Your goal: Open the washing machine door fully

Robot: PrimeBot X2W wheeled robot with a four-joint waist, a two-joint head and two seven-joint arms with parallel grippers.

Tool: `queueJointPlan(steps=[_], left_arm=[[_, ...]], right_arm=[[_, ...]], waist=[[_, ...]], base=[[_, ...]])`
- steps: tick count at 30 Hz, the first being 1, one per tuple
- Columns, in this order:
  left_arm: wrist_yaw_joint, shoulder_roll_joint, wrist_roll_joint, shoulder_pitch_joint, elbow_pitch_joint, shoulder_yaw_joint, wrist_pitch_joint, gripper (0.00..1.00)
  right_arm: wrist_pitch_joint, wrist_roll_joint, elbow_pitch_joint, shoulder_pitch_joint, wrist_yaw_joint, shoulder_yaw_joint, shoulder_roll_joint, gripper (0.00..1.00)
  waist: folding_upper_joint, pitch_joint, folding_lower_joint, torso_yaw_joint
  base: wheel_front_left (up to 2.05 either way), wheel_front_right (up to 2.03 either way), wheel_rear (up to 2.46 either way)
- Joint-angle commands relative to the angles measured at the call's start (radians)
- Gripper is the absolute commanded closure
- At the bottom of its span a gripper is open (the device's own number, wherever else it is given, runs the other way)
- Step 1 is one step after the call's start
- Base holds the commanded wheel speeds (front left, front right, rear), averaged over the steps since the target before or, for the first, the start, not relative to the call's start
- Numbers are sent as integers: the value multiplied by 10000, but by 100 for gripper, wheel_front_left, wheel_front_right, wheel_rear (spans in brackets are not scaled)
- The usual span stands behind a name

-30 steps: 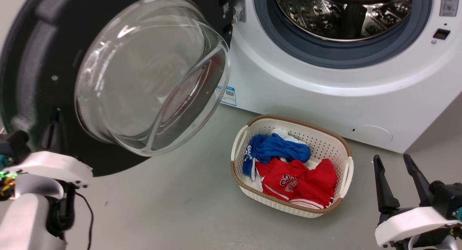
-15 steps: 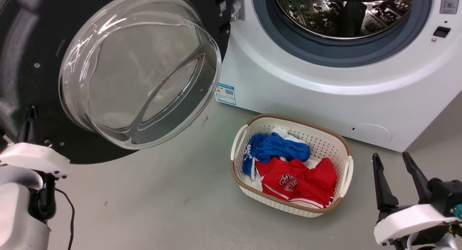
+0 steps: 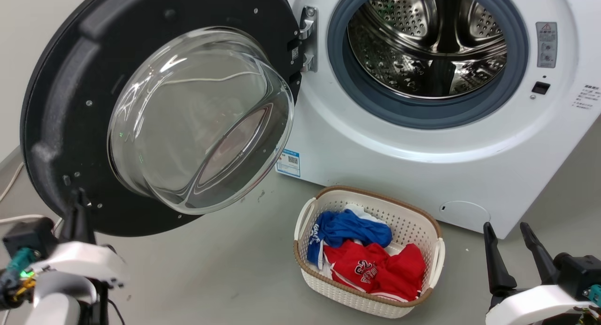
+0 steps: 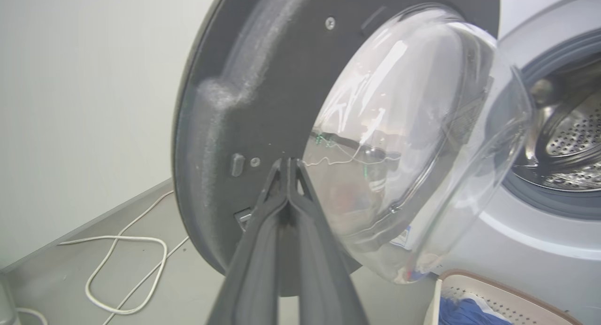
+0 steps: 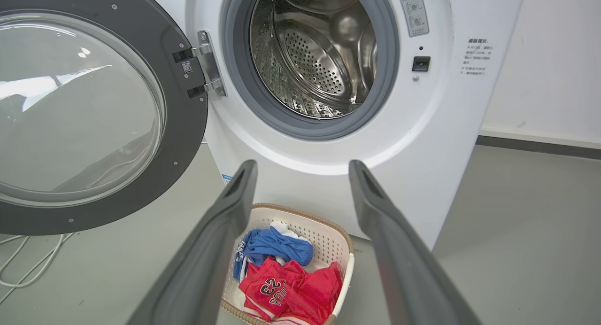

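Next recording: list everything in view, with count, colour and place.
perforated plastic basket: 1, cream, brown-rimmed, on the floor
crumpled cloth garment: 1, blue, in the basket
numbered jersey: 1, red, in the basket
boxy front-loading washing machine: 1, white, behind the basket
perforated steel drum: 1, silver, inside the machine
rubber gasket: 1, grey, around the drum mouth
rectangular sticker: 1, blue, low on the machine's front
large round black-rimmed glass-centred washing machine door: 1, black and clear, swung open left of the drum
thin cable: 1, white, on the floor by the wall
left gripper: 1, dark, shut, tips by the door's inner face
right gripper: 1, dark, open, empty
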Motion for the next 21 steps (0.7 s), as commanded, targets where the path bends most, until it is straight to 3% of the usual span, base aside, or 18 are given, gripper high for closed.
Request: queueJointPlan(steps=[1, 12, 18, 20, 21], left_arm=[[109, -57, 114, 248, -291, -108, 50, 100], [974, -623, 373, 2573, -2981, -705, 516, 100], [982, -912, 676, 2747, -3356, -1459, 789, 100], [926, -985, 713, 2619, -3267, -1651, 873, 56], [896, -1005, 727, 2554, -3229, -1723, 858, 25]], right_arm=[[-61, 60, 17, 47, -1, -20, 6, 0], [-54, -8, 194, 131, -3, 101, 8, 0], [134, -168, 111, 186, -3, 274, 6, 0], [182, -218, 82, 222, -3, 315, 6, 0], [216, -226, 78, 247, -3, 332, 6, 0]], waist=[[0, -124, 0, -32], [0, -665, 0, -859], [0, -800, 0, -1422], [0, -841, 0, -1663], [0, -860, 0, -1788]], base=[[0, 0, 0], [0, 0, 0], [0, 0, 0], [0, 0, 0], [0, 0, 0]])
